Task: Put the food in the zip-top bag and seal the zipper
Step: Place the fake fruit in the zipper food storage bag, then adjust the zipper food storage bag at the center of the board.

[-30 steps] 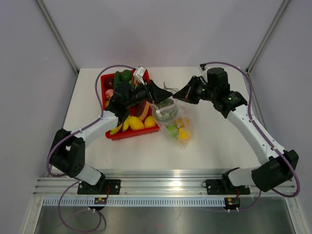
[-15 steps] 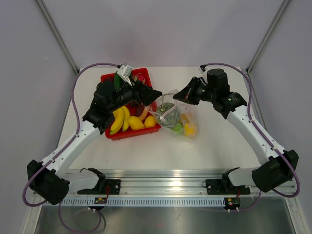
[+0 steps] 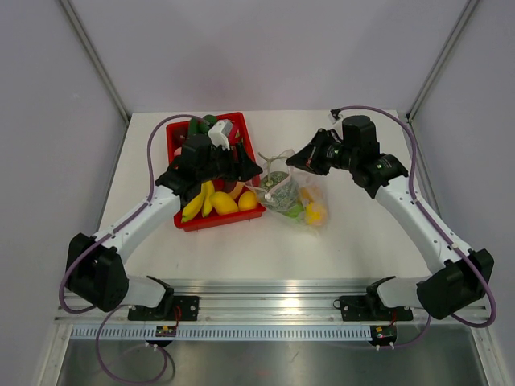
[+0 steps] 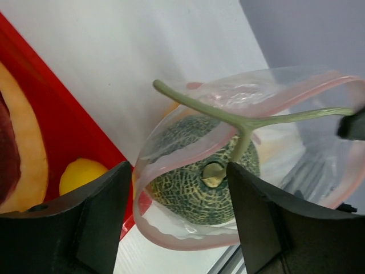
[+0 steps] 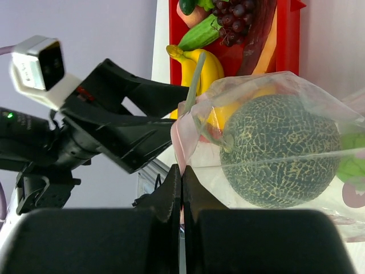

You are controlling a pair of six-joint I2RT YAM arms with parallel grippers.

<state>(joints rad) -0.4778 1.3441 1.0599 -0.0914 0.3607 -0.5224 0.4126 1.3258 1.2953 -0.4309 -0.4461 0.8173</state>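
Note:
The zip-top bag [image 3: 299, 197] lies right of the red tray, and its mouth gapes towards my left gripper. The netted melon [image 3: 275, 182] sits just inside the mouth, with small green and yellow fruits [image 3: 314, 213] deeper in. In the left wrist view the melon [image 4: 205, 182] shows through the open mouth, ringed by the pink zipper [image 4: 171, 238]. My left gripper [image 4: 179, 222] is open and empty, with the bag's lower lip between its fingers. My right gripper [image 5: 182, 177] is shut on the zipper strip [image 5: 183, 134] and holds the mouth's far corner up. In the top view the left gripper [image 3: 245, 167] and the right gripper [image 3: 296, 161] flank the mouth.
The red tray [image 3: 217, 223] holds bananas [image 3: 195, 201], yellow fruits [image 3: 225, 203], a cucumber and grapes [image 5: 239, 17]. Its right edge [image 4: 57, 131] lies close to the bag. Grey walls close off the back and sides. A metal rail runs along the near edge.
My left gripper has drawn back left from the bag's mouth towards the tray and its elbow has swung. The bag has shifted slightly. The right gripper keeps its hold.

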